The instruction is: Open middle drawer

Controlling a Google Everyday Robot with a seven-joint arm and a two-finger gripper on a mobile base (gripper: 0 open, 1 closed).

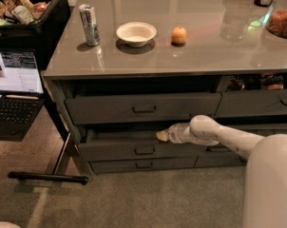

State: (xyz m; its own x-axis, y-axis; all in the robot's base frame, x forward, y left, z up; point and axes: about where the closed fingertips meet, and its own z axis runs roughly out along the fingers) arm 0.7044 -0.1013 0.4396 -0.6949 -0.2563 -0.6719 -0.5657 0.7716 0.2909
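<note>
The middle drawer [134, 150] is a wide dark grey drawer with a small loop handle [144, 150]. It stands pulled out a little from the counter, with a strip of its grey inside showing along the top. My gripper [162, 135] reaches in from the right on a white arm. Its tip sits at the drawer's top edge, just above and right of the handle.
A top drawer [143, 108] sits above and a bottom drawer [143, 165] below. On the counter stand a can [90, 24], a white bowl [136, 33] and an orange [179, 34]. A laptop [13, 87] on a stand is at left.
</note>
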